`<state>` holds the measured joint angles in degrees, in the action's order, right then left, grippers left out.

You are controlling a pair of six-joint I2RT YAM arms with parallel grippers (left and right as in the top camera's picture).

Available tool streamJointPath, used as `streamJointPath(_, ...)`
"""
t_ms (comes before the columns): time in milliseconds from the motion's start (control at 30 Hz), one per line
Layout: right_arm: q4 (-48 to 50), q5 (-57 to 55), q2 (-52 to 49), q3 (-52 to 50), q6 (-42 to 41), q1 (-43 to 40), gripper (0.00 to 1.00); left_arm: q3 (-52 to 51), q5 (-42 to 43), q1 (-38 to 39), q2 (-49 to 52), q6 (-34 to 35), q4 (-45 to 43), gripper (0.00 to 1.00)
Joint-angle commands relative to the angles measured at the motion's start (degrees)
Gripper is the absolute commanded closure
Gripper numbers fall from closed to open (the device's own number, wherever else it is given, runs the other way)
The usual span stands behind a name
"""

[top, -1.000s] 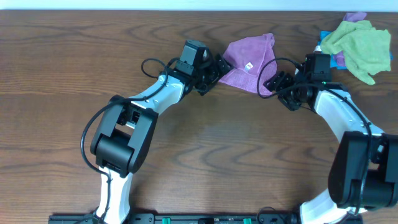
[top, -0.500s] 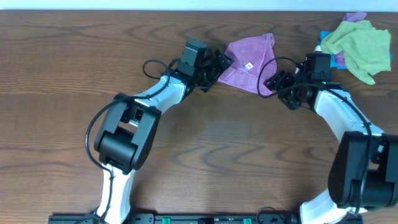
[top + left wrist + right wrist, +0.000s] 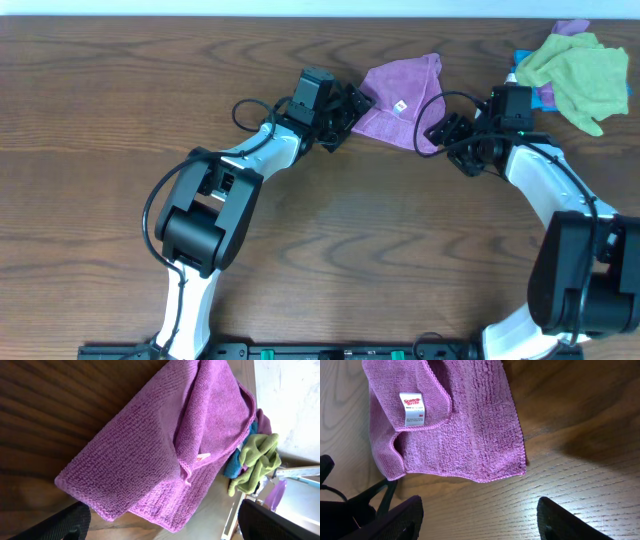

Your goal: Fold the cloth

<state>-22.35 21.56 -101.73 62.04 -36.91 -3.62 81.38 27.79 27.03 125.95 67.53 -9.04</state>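
With left gripper (image 3: 348, 108) and right gripper (image 3: 438, 130) spread wide, empty, either side of the cloth (image 3: 400, 100): pinch one near corner each, low on the table (image 3: 330, 230), lift evenly.

**White shells, black joints**

The left arm (image 3: 262, 148) and right arm (image 3: 548, 182) have smooth white shells on the links and bulky black joint housings. Thin black cables (image 3: 243, 104) loop loose behind the left hand (image 3: 345, 108); another curls by the right hand (image 3: 442, 130). Both hands are matt black, with dark, rounded fingertips (image 3: 65, 522).
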Motion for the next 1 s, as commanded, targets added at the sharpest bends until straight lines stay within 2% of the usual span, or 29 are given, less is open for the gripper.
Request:
streamJointPath(0,0.20,-0.33,-0.61,-0.35,-0.79,0.48,0.27,1.11,-2.40,0.59,0.26,0.22,0.00,0.04)
streamJointPath(667,0.28,0.96,-0.61,-0.35,-0.79,0.48,0.27,1.11,-12.94,2.16,0.39,1.99,-1.49,0.01)
streamJointPath(967,0.22,0.98,-0.61,-0.35,-0.76,0.48,0.28,1.16,-8.41,2.29,4.81,7.23,-6.99,0.01)
